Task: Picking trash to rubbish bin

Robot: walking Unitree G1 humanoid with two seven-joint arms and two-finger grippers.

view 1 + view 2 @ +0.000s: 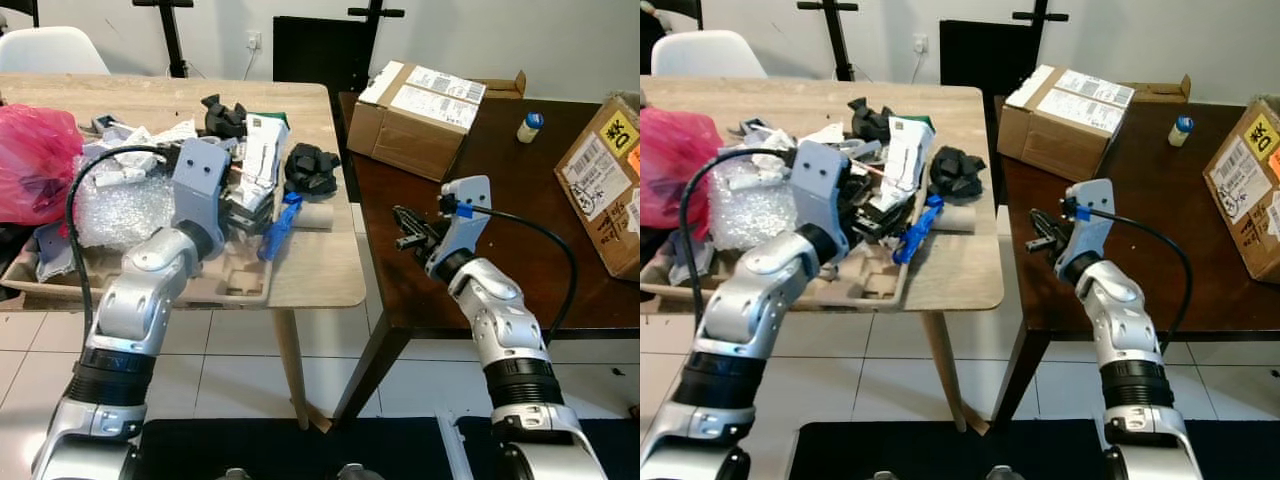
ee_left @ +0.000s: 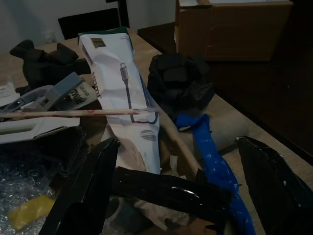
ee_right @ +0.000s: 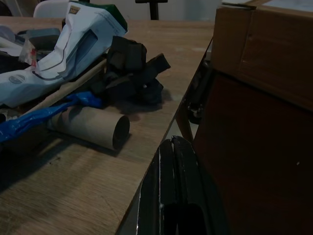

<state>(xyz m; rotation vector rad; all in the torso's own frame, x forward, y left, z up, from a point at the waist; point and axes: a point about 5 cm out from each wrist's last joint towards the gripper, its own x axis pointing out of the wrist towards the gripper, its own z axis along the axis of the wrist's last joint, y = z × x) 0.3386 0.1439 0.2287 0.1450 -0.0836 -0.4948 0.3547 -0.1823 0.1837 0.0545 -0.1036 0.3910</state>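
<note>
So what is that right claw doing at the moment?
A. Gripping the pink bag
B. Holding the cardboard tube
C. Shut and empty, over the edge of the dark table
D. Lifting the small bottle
C: the right claw has its two black fingers pressed together with nothing between them, at the near edge of the dark table; the cardboard tube lies untouched on the light wooden table.

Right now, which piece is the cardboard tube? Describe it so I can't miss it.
On the light wooden table, look at the right edge of the trash pile, near the dark table. The cardboard tube lies on its side just below the crumpled black wad, beside the blue strip; it is the only plain brown cylinder.
</note>
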